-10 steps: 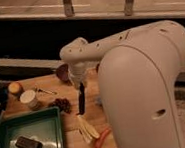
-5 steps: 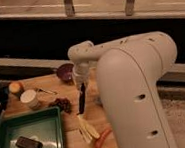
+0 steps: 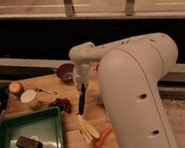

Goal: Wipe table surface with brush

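Hardly anything has moved: the brush (image 3: 82, 101) still hangs from my gripper (image 3: 81, 85), fingers clamped shut on its handle.
Its long axis stands nearly upright, tip low over the table surface (image 3: 72, 126) near the banana (image 3: 87, 132); grapes (image 3: 64, 105) and tray (image 3: 28, 116) crowd one side, leaving plenty of bare wood.

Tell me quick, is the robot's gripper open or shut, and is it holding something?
Gripper: closed, holding the black brush, which hangs down nearly upright over the table surface.
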